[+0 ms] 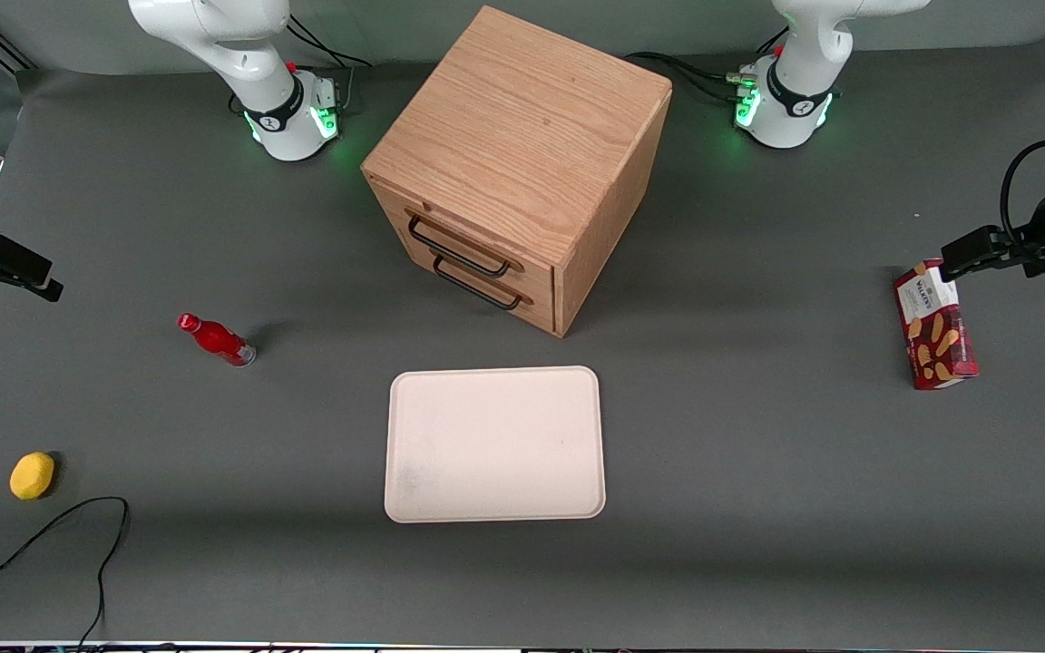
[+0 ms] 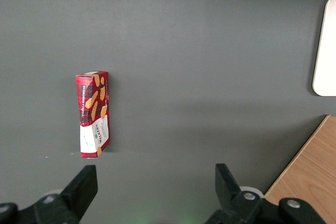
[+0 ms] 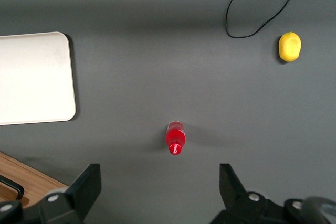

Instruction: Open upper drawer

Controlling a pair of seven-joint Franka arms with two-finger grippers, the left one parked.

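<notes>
while the upper drawer (image 1: 463, 243) sits shut in the oak cabinet (image 1: 522, 154) at mid-table, above its twin, i hold the tool (image 3: 157, 192) high over the red bottle (image 3: 175, 138), fingers spread wide and empty, well apart from the black handle (image 1: 461, 246).

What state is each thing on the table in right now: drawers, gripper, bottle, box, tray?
Upper light-oak drawer with black wire handle: shut.
Lower oak drawer: shut.
Right arm's gripper: open, holding nothing, above the table near the bottle.
Small red bottle: capped, standing.
Red biscuit box: closed, standing on a narrow side.
Cream rectangular tray: flat, nothing on it.
Yellow lemon: resting on the table.
</notes>
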